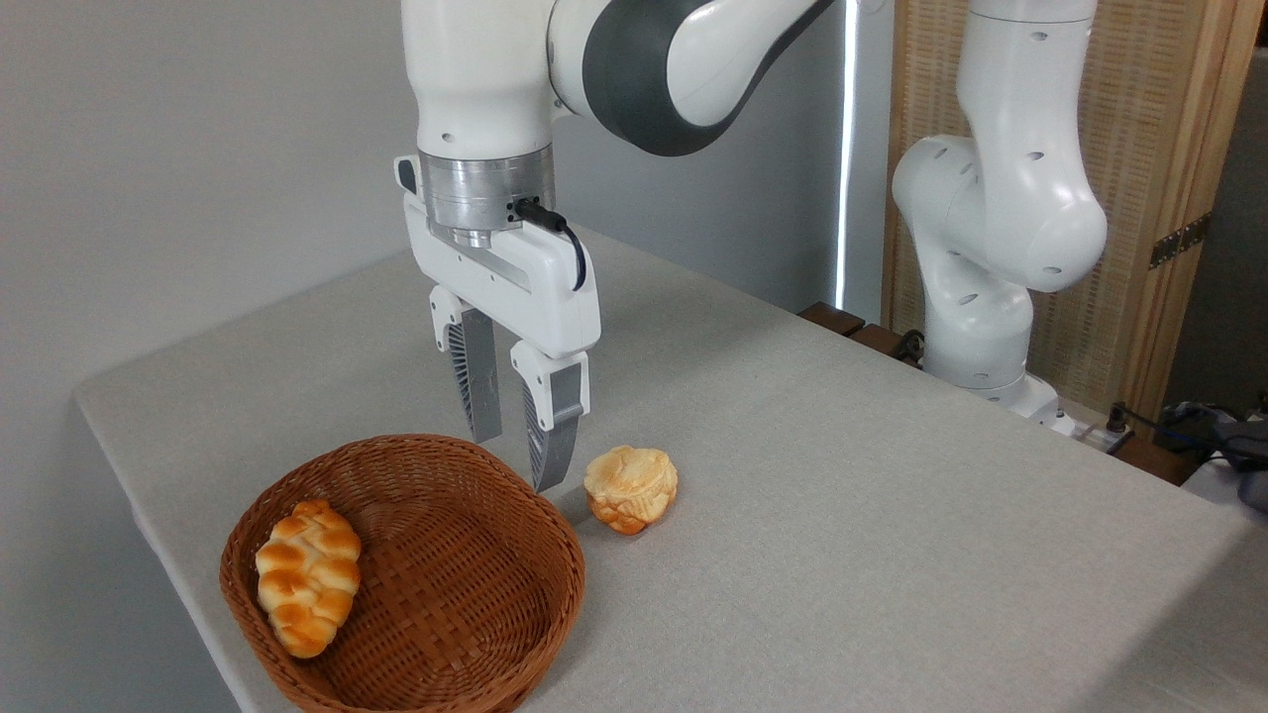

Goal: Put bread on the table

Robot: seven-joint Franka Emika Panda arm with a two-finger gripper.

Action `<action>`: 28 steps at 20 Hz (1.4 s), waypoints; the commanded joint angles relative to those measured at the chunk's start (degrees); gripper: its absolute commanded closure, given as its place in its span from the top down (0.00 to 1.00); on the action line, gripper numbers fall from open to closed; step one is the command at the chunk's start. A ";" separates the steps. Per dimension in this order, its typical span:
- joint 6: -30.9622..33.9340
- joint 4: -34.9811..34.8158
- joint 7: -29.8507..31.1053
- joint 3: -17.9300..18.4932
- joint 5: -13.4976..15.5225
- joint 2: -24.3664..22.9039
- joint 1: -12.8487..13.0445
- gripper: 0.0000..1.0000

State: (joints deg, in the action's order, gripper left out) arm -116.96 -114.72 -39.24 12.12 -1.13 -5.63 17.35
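Observation:
The bread [307,575], a braided golden-orange loaf, lies inside the brown wicker basket [466,634] against its left wall. The table [842,515] is covered in light grey-beige cloth. My gripper [515,463] hangs above the basket's far rim, to the upper right of the bread and well apart from it. Its two grey fingers [477,381] point down, stand apart and hold nothing.
A small round pale ridged bun [631,487] sits on the cloth just right of the gripper's fingers, beside the basket. The arm's white base [981,327] stands at the table's far right edge, with cables [1189,421] behind it. The basket sits near the table's front left corner.

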 commanded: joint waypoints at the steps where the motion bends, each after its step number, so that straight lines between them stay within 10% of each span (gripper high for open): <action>1: 0.06 -0.06 -0.05 0.45 0.43 -0.52 0.23 1.00; 19: -1.25 0.02 1.44 0.45 1.65 0.27 0.23 1.00; 28: -14.33 0.02 22.17 -0.16 7.80 4.13 0.41 1.00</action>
State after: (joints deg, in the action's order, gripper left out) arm -127.01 -114.81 -24.09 11.84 4.47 -2.81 17.41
